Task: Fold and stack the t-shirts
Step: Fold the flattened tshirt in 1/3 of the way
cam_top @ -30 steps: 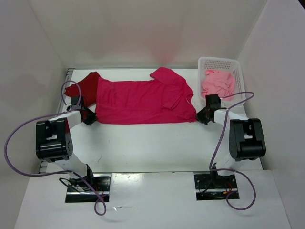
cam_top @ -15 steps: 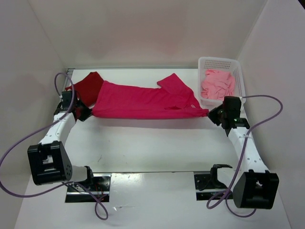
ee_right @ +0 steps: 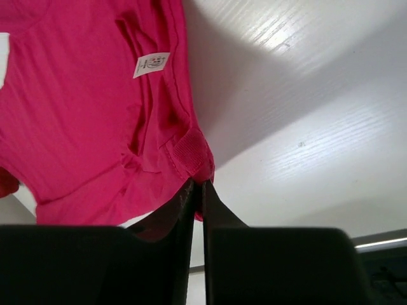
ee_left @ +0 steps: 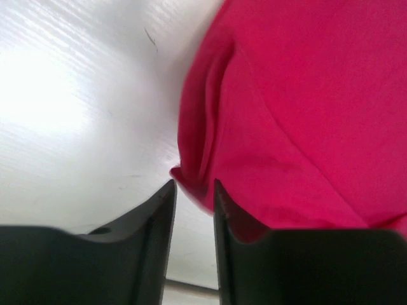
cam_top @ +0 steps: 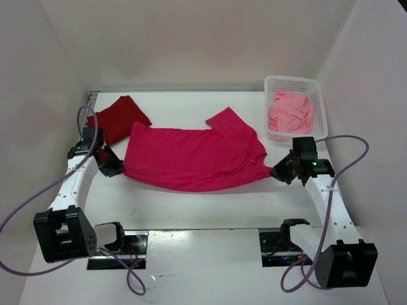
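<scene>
The bright crimson t-shirt (cam_top: 191, 155) lies spread across the middle of the table, collar end to the right. My left gripper (cam_top: 114, 166) is at its left edge. In the left wrist view the gripper (ee_left: 194, 185) stands open, and the shirt's hem corner (ee_left: 191, 171) lies just at the fingertips. My right gripper (cam_top: 278, 171) is at the shirt's right tip. In the right wrist view it (ee_right: 198, 183) is closed on the crimson collar fold (ee_right: 191, 152). The dark red t-shirt (cam_top: 121, 117) lies folded at the back left. The salmon pink t-shirt (cam_top: 290, 113) is bunched in the basket.
The white perforated basket (cam_top: 292, 81) stands at the back right corner. White walls close in the table on the left, back and right. A white label (ee_right: 151, 64) shows inside the crimson shirt's collar. The arms' cables loop beside both table edges.
Both grippers came toward the near side, drawing the crimson shirt with them; it now lies lower and flatter. The left jaws have parted from shut.
</scene>
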You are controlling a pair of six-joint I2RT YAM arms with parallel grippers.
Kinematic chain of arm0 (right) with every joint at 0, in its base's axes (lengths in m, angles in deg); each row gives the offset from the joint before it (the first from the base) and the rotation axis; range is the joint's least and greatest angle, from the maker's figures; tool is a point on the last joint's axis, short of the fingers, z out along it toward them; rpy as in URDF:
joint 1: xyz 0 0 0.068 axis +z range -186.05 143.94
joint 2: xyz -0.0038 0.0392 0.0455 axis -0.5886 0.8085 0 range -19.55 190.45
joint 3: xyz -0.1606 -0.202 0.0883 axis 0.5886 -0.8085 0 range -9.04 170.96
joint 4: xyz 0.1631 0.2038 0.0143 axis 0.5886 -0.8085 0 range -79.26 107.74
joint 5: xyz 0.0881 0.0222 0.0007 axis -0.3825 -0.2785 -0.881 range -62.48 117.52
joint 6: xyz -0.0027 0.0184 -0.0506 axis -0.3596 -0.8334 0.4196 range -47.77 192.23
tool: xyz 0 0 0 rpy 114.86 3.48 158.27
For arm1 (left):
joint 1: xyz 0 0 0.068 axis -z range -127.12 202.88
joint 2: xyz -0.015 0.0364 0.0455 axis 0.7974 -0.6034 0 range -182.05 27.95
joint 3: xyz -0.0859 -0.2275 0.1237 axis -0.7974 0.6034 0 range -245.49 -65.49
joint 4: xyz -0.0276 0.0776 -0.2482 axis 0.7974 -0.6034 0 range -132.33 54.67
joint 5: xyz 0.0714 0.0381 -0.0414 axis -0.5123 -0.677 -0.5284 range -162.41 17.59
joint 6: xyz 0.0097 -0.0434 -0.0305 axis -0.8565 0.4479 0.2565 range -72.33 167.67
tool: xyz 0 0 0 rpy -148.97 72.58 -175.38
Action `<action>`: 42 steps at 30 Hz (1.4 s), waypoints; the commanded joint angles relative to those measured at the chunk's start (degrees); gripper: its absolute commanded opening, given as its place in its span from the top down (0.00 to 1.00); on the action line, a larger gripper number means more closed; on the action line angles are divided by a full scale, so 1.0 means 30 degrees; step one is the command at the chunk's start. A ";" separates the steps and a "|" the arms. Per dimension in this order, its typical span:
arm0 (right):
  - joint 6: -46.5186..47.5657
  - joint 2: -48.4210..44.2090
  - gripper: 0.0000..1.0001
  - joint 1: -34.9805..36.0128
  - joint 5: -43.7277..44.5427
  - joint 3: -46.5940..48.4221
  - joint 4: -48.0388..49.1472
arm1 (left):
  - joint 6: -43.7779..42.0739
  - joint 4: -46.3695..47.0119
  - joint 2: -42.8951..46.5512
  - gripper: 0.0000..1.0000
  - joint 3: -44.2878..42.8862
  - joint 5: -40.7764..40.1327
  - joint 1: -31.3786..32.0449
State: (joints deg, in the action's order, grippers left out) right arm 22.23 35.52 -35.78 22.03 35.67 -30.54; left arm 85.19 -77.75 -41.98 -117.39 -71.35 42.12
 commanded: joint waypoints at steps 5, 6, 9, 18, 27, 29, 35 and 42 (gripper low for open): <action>0.1021 -0.1188 0.58 0.0407 0.1246 0.1941 -0.2423 | 0.0150 -0.1738 0.1191 0.12 -0.1126 -0.1464 0.0102; 0.1021 -0.1362 0.58 0.0407 0.1246 0.2117 -0.2425 | 0.0150 -0.1741 0.1191 0.07 -0.1128 -0.1757 0.0102; 0.1256 -0.1540 0.52 0.0583 0.1510 0.2497 -0.2630 | -0.0024 -0.1333 0.1367 0.01 -0.1565 -0.1994 0.0278; 0.1551 0.1386 1.00 0.2214 -0.3175 0.1596 0.3973 | 0.0615 0.3737 -0.0504 0.74 -0.1392 0.0994 0.2787; -0.0707 0.7626 0.96 0.9372 0.0043 0.0771 0.8705 | 0.4162 0.6814 -0.1475 0.88 0.1948 0.1143 0.8595; -0.0707 0.8126 0.68 0.9372 0.1064 0.0771 0.8883 | 0.4338 0.6988 -0.1156 0.88 0.2386 0.0353 0.8832; -0.0795 0.9269 0.52 0.9372 0.2298 0.0334 0.9469 | 0.4340 0.8101 -0.0363 0.84 0.4520 0.0201 0.8832; -0.0971 1.0177 0.53 0.9372 0.3178 0.0332 0.9295 | 0.4516 0.8251 0.1279 0.83 0.5903 -0.0176 0.8832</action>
State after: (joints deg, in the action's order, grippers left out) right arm 20.24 64.48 -7.61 28.10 36.65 -4.81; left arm 97.60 -55.08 -40.65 -99.69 -70.50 68.72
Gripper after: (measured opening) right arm 0.478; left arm 0.166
